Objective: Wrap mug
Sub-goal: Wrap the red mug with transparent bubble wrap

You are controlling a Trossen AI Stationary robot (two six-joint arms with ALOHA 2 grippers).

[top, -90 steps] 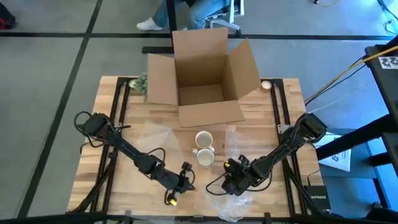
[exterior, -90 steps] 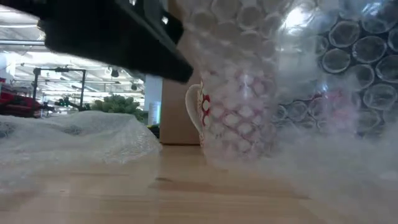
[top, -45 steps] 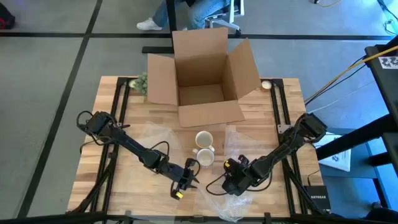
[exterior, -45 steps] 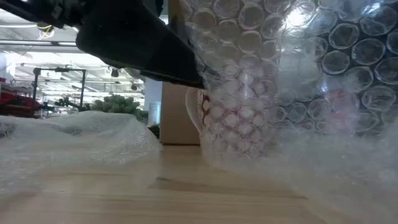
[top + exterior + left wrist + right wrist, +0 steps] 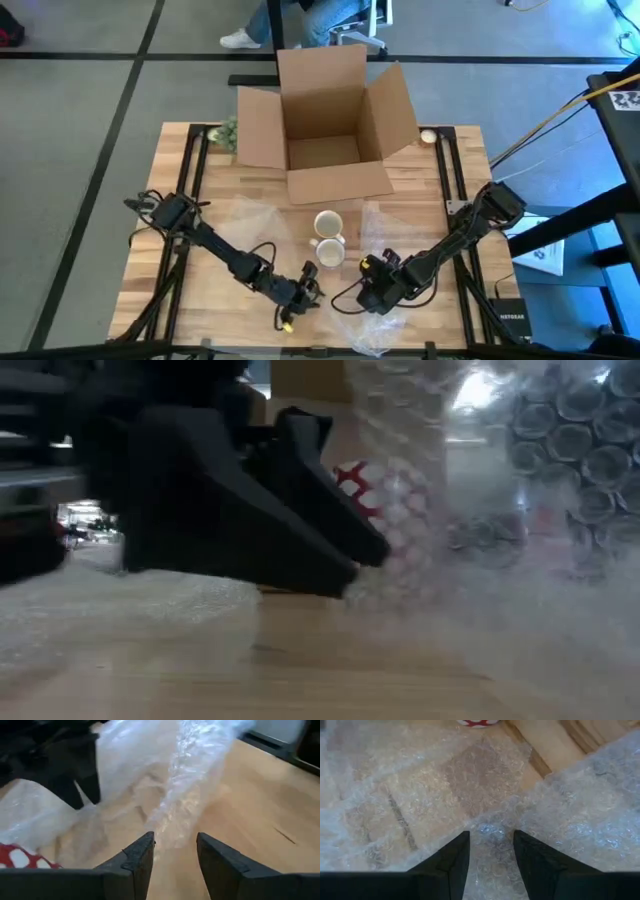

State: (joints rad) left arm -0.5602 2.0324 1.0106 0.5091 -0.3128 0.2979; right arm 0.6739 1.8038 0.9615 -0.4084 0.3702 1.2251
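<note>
Where dimpled bubble wrap (image 5: 420, 795) lies crinkled.

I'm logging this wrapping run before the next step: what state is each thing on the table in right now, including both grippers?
Cardboard box: open, flaps up, upright.
Two mugs: upright, unwrapped, one in front of the other.
Bubble wrap: lying loose on the table.
Left gripper: open, low at a bubble wrap edge.
Right gripper: open, over the bubble wrap.
</note>
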